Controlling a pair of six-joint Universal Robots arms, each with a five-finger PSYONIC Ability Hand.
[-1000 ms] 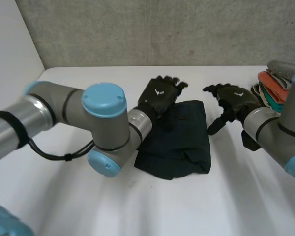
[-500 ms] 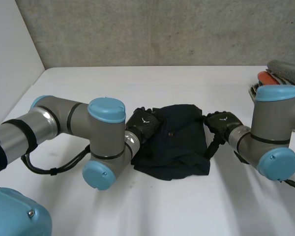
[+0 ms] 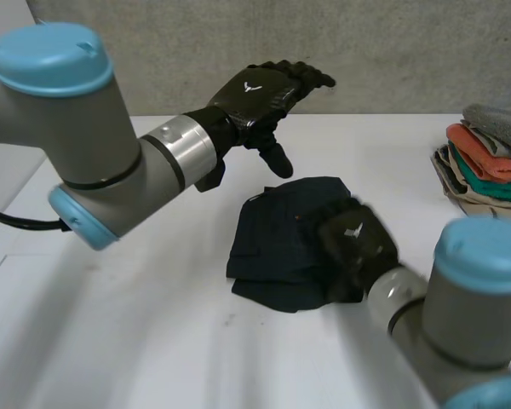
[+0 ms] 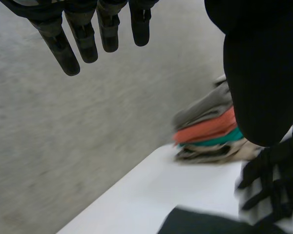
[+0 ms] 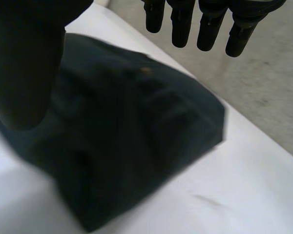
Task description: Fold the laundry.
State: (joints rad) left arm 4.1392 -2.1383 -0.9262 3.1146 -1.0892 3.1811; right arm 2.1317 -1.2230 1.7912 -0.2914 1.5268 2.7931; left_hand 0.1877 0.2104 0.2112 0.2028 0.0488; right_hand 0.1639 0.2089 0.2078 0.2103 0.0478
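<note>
White counter [image 3: 153, 341] against a grey concrete wall [image 3: 392, 51].

- Dark garment [image 3: 277, 243]: navy, folded into a compact bundle, lying flat near the middle of the counter; one small button-like dot on the upper face.
- Left hand [image 3: 257, 89]: raised well above the counter, beyond the garment's far edge and apart from it. Fingers [image 4: 71, 46] straight and slightly spread, thumb set wide of them, holding nothing.
- Right hand [image 3: 358, 245]: palm down over the right part of the garment. Fingers [image 5: 207, 29] straight, thumb off to one side, nothing gripped. Contact with the cloth: cannot tell.
- Stack of folded clothes [image 3: 490, 158]: grey, orange, teal and beige layers, at the counter's right edge, well apart from the garment.
</note>
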